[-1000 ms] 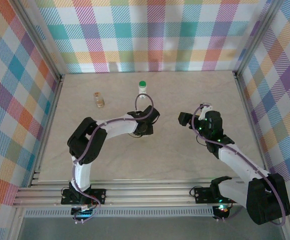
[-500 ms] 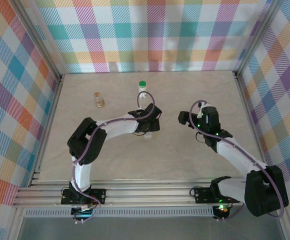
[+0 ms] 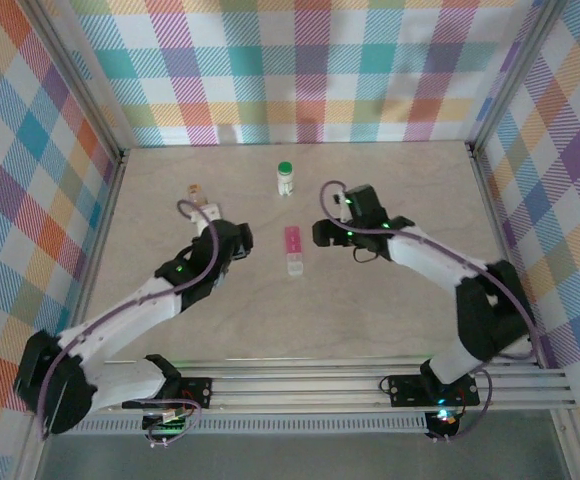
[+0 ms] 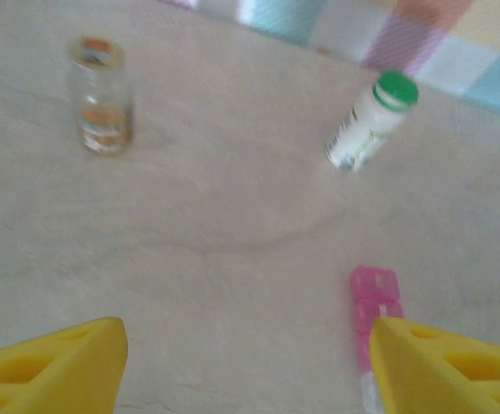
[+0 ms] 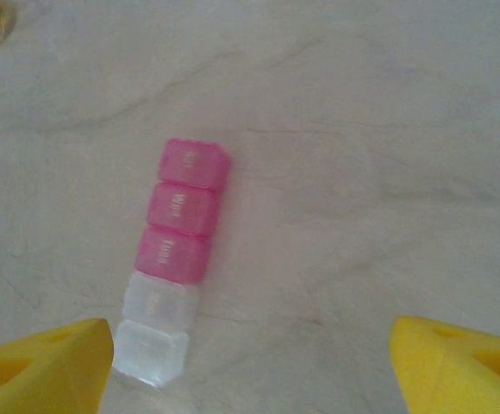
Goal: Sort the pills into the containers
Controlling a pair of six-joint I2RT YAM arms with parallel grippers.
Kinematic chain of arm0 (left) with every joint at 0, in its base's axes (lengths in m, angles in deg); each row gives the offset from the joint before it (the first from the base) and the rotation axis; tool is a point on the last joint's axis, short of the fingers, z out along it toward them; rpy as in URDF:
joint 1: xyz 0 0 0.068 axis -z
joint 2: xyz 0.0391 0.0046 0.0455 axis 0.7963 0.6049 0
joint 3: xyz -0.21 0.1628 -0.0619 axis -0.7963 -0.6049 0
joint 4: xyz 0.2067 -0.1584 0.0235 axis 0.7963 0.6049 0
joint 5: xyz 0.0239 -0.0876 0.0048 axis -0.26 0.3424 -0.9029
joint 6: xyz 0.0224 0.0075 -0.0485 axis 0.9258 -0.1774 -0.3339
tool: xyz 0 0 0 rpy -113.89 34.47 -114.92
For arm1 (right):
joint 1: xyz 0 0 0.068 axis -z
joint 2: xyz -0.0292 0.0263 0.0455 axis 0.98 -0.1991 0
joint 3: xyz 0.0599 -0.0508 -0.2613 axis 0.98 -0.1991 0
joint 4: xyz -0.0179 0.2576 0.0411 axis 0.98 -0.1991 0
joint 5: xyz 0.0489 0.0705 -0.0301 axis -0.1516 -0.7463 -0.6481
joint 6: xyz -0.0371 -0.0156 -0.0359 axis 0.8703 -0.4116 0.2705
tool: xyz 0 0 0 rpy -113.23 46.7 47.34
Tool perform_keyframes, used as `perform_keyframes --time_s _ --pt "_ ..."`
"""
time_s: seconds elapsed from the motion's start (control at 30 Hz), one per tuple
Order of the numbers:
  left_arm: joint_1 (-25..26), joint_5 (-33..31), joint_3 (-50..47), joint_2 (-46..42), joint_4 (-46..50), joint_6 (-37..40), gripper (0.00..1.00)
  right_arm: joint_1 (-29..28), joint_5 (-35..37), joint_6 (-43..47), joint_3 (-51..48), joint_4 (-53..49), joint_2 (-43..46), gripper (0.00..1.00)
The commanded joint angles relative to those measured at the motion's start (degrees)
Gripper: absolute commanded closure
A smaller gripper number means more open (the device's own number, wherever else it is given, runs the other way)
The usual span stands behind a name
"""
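Top external view: the pill-box strip point(image 3: 292, 249) lies mid-table, its containers point(image 5: 174, 259) 3 pink and 2 clear. The left gripper point(image 3: 232, 238) at its 9 o'clock and the right gripper point(image 3: 323, 232) at 2 o'clock both hang spread wide, holding nothing. A green-capped bottle point(image 3: 285, 179) sits at 12 o'clock, a clear jar point(image 3: 199, 196) at 10 o'clock.

a pale beige worktop point(image 3: 390, 300) with faint marbled veining is seen, closed in on three sides. the back wall point(image 3: 300, 70), left wall point(image 3: 20, 200) and right wall point(image 3: 570, 180) are covered in checked cloth of pink, teal, orange, yellow and purple on white. silver metal posts point(image 3: 78, 85) are set at the back corners, and ribbed metal rails point(image 3: 310, 385) are laid along the near edge. the scene is lit softly and evenly, and only weak shadows are cast.
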Motion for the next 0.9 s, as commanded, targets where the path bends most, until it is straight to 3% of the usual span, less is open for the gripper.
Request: perform_keyframes --time_s 0.0,0.27,0.57,0.87 --pt "-0.43 -6.53 -7.02 -9.55 -7.56 -0.81 0.26 -3.02 -1.39 3.33 7.62 -8.59 -7.67 0.21" --pt "-0.52 -10.98 -14.71 -23.54 -6.79 -2.37 0.23 -8.02 -1.22 5.24 16.36 -14.54 -18.63 0.22" --pt "-0.69 -10.47 -14.32 -22.22 -5.37 -2.18 0.22 -10.46 1.31 9.66 21.26 -19.91 -24.22 0.21" --pt "-0.79 -9.89 -14.59 -22.30 -4.58 -2.30 0.21 -9.83 11.70 21.30 20.67 -24.85 -23.22 0.16"
